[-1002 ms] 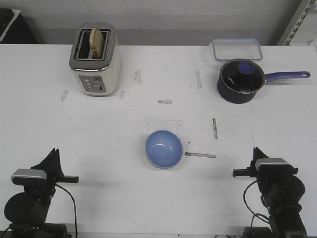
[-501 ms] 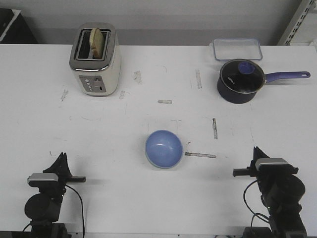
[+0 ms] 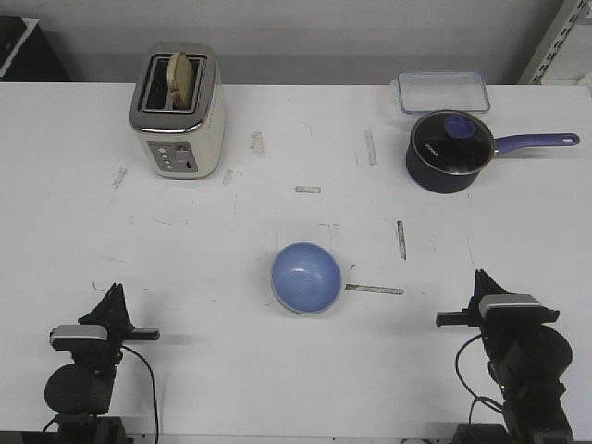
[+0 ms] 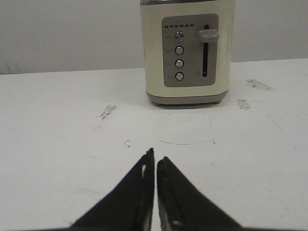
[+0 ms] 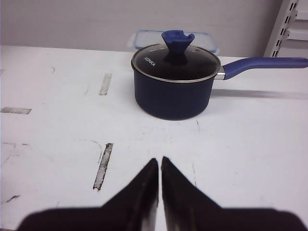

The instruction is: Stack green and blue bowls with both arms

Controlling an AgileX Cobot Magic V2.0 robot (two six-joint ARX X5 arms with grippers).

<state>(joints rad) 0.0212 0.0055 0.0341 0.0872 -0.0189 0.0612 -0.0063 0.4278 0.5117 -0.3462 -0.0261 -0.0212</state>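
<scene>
The light blue bowl sits open side up in the middle of the table, between the two arms. No separate mint green bowl shows in any view; I cannot tell whether it lies under the blue one. My left gripper rests low at the near left, shut and empty, pointing at the toaster; in the left wrist view its fingers meet over bare table. My right gripper rests low at the near right, shut and empty; in the right wrist view it points at the saucepan. Both are well apart from the bowl.
A cream toaster with bread in it stands at the far left, also in the left wrist view. A dark blue lidded saucepan with a long handle stands at the far right, a clear lidded box behind it. Tape marks dot the table.
My left arm has drawn in and sunk, its gripper shifting slightly right and nearer, then settled. The right arm and the blue bowl have barely moved.
</scene>
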